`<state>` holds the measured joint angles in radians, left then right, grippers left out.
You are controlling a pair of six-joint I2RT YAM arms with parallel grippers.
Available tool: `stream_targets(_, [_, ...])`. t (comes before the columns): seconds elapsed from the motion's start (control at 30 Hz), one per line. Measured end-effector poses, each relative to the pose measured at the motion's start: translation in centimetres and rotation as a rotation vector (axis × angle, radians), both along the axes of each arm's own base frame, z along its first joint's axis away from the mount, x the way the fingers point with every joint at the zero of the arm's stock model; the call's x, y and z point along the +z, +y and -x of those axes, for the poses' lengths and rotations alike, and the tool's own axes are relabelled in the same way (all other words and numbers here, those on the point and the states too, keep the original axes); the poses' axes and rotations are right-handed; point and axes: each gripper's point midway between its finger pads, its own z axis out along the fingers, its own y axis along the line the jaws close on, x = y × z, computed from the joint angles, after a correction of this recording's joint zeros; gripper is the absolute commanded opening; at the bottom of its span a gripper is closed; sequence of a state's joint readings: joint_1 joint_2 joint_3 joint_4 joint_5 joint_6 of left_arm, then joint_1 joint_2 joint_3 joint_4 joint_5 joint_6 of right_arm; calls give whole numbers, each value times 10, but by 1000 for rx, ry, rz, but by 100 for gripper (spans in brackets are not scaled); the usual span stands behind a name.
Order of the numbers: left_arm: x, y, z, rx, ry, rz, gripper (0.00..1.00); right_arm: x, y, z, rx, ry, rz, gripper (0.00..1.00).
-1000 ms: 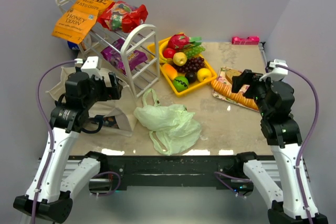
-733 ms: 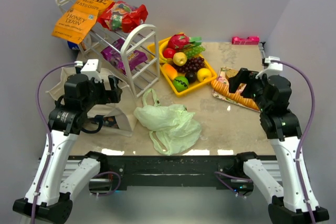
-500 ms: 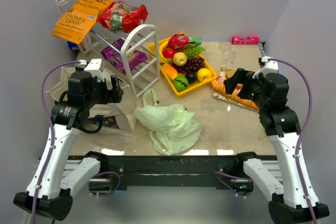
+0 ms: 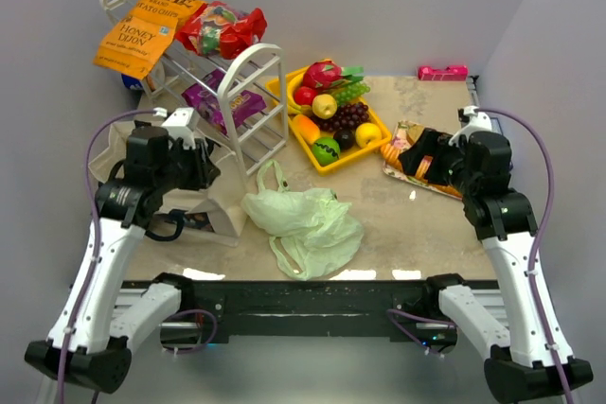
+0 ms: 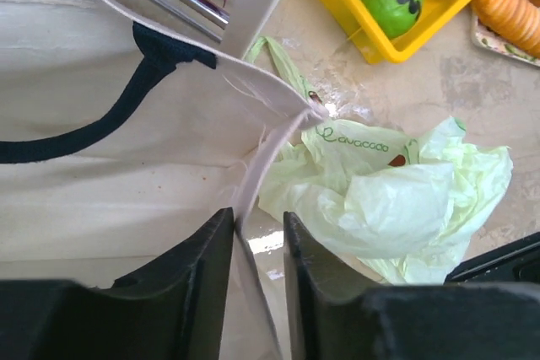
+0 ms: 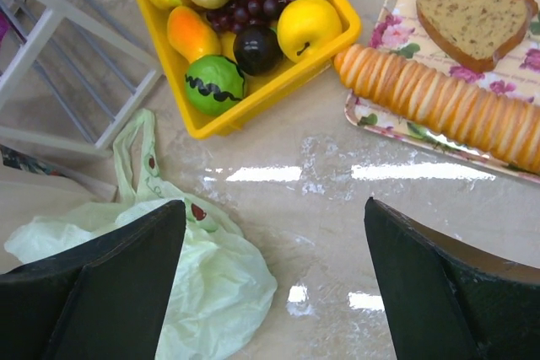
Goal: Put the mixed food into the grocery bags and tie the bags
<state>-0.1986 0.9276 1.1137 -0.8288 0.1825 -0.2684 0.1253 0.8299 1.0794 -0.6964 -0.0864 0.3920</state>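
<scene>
Beige cloth, stiff and seamed, makes up the tote at the table's left edge, its dark handle looping across the inside wall. Just beside it, toward the near edge, the pale-green plastic bag lies collapsed and crinkled, one loop handle trailing toward the white wire rack. The rack crowds the far left corner. It carries orange chip bags and a red snack packet on top, with a purple packet on a lower shelf. The yellow tray sits mid-table toward the far edge, with glossy purple grapes, a small toy watermelon and yellow pieces heaped in it. A flowered tray of bread and round crackers lies along the right edge. Bare, shiny tabletop stays open between these two trays and the plastic bag, down to the near right corner.

The left gripper has its jaws a narrow gap apart, astride the tote's upright rim, which stands in that gap. The right gripper hangs over the open stretch with jaws spread wide, gripping and touching nothing.
</scene>
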Motion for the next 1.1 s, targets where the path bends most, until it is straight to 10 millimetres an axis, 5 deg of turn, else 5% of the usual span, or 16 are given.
stream_targets(0.17, [21,-1,18,-34,-84,24,6,2,10,5,65,-7,-13,84])
stream_targets(0.3, [13,-4,28,-59,-71,35,0,1,23,13,159,-14,-25,87])
stream_targets(0.47, [-6,-2,42,-51,-48,48,34,-27,31,33,224,29,-44,89])
stream_targets(0.6, [-2,1,45,-25,-70,56,48,-46,34,46,248,86,-56,89])
stream_targets(0.73, [5,6,39,10,-80,42,73,-50,34,49,256,102,-53,90])
stream_targets(0.87, [23,17,27,77,-117,4,78,-53,34,48,263,109,-43,90])
stream_targets(1.0, [20,26,19,124,-102,-32,76,-56,35,46,275,125,-40,91])
stream_targets(1.07, [13,28,18,135,-82,-46,69,-58,36,45,279,136,-40,91])
stream_targets(1.1, [7,29,18,137,-70,-50,54,-59,36,45,280,140,-40,90])
